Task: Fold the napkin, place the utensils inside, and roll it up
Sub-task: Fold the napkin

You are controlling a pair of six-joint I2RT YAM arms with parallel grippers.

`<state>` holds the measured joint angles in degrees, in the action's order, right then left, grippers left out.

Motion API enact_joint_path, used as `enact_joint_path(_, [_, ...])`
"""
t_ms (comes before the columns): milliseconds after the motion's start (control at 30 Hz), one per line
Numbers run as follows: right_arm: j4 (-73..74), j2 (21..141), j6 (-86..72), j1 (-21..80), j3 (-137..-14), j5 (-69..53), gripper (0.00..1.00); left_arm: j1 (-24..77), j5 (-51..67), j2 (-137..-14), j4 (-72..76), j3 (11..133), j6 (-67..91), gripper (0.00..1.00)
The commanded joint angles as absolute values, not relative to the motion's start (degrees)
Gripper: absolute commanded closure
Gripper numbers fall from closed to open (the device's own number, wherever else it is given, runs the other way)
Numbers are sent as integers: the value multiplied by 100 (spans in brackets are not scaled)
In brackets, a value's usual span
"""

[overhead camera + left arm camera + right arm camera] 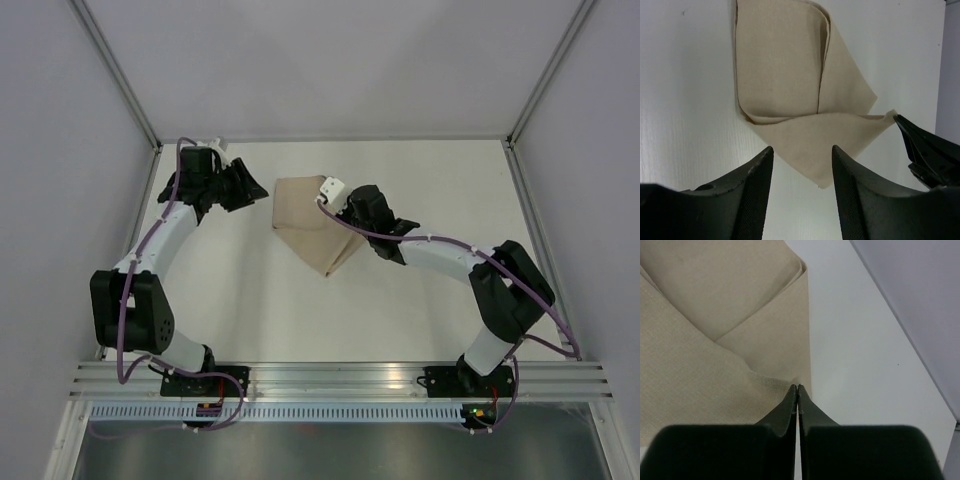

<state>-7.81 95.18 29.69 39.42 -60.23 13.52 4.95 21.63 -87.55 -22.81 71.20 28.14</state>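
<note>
The tan napkin (312,225) lies partly folded in the middle of the white table, with one flap doubled over its far part (780,60). My right gripper (798,386) is shut on a hemmed corner of the napkin (715,365). That corner is drawn out to a point, seen from the left wrist at the right finger (925,150). My left gripper (802,148) stands open just left of the cloth (262,190), with a loose napkin corner (822,180) pointing between its fingers, untouched. The utensils are out of view.
Grey walls enclose the table on the left, back and right; the back wall (920,300) rises close behind the napkin. An aluminium rail (340,375) runs along the near edge by the arm bases. Bare white tabletop (250,300) surrounds the cloth.
</note>
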Motion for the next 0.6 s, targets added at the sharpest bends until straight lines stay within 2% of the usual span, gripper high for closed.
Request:
enact_joint_path(0, [-1063, 9808, 2997, 3780, -6003, 1266, 99, 536, 2636, -8403, -1680, 6751, 2646, 45])
enact_joint_path(567, [-564, 10792, 2523, 3226, -6538, 1090, 99, 1282, 3173, -7735, -35, 5468, 2470, 45])
